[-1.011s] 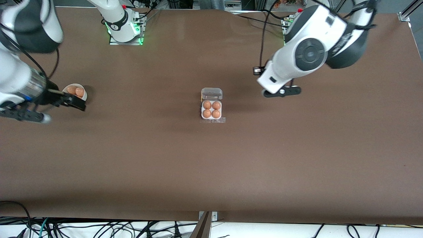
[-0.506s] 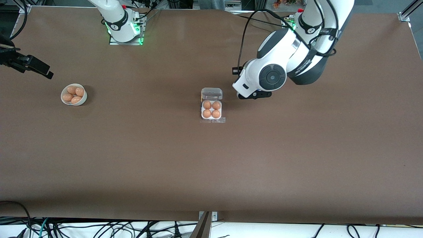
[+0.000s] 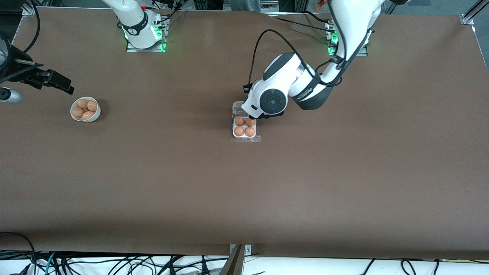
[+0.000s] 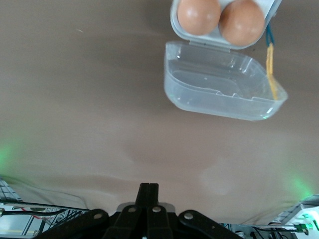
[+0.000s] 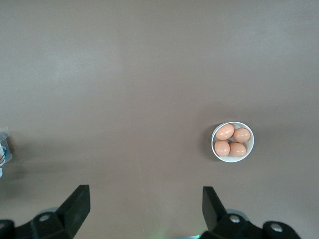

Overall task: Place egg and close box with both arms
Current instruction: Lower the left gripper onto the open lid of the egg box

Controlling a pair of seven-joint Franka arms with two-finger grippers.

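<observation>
**Four cells filled, lid still to fold**

Four small smooth orange-brown eggs sit in the small square clear-plastic egg carton with a whitish tray, one to each round cell, so the placing part looks finished. What remains, as I judge it, is the closing: the hinged transparent lid lies thrown back flat on the brown table, hollow side up, joined to the tray along the edge farther from the front camera.

The carton rests near the middle of the table. With the lid open, its long axis runs from the front camera toward the robots' bases, tray nearer the camera and lid farther from it.

The left gripper hangs well above the table, short of the lid's free edge, its wrist covering part of the lid in the front view. Its fingers look pressed together at one tip.

The right gripper waits high over the right arm's end of the table, jaws wide apart and empty. Beneath it stands a round white bowl with four more eggs of the same look.
</observation>
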